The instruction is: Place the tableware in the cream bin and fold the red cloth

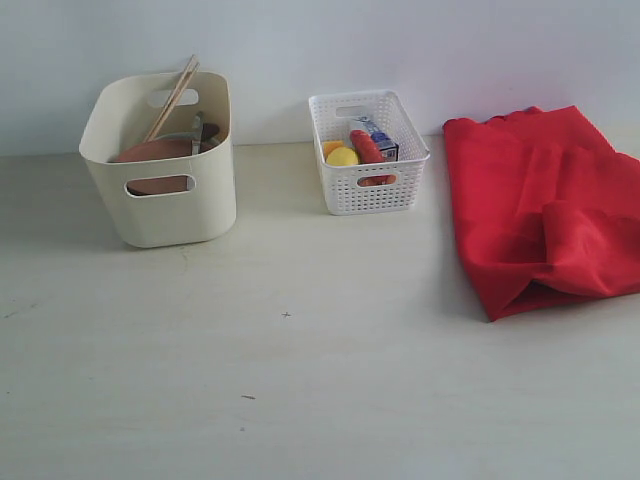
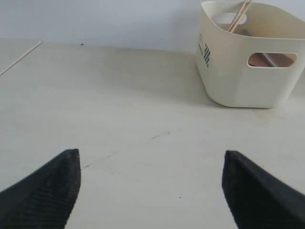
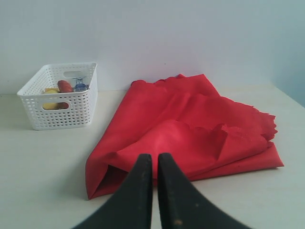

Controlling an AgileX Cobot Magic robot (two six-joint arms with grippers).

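Right end effector pressed together and empty, left end effector spread; may snag red cloth and pull folds loose.

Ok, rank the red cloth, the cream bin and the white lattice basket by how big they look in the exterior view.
1. red cloth: the largest, though cut off by the picture's right edge.
2. cream bin: clearly taller and wider than the basket.
3. white lattice basket: the smallest.
All three sit at a similar depth, so the order seems safe.
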